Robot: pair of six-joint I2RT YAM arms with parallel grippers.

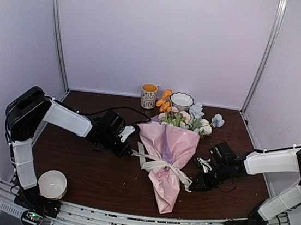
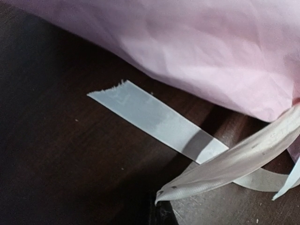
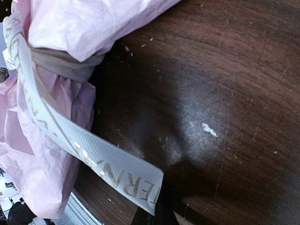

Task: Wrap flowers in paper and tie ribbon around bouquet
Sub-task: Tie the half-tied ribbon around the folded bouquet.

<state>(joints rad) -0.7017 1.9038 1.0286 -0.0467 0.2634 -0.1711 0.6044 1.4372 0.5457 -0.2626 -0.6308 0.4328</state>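
The dark wooden table (image 1: 87,176) carries the bouquet (image 1: 169,159) at its middle, lying with the narrow end toward the arm bases and the flowers (image 1: 185,119) spilling out at the far end. The pink paper (image 1: 177,143) forms the crinkled cone around the stems. The left arm (image 1: 67,117) reaches from its base across to the right and dips low, ending just beside the cone's left edge. The right arm (image 1: 273,160) stretches leftward, its wrist angled down toward the table beside the cone's right edge. The ribbon (image 1: 161,165) is tied around the waist of the cone, with loose tails to either side. The left gripper (image 1: 126,152) is closed, pinching a folded loop of ribbon at its tip. The right gripper (image 1: 197,185) is closed too, and seems to clamp the printed tail end, though only a sliver of the fingers shows. A white bowl (image 1: 52,184) sits by the left base; a mug (image 1: 148,96) and a small bowl (image 1: 181,100) stand at the back.
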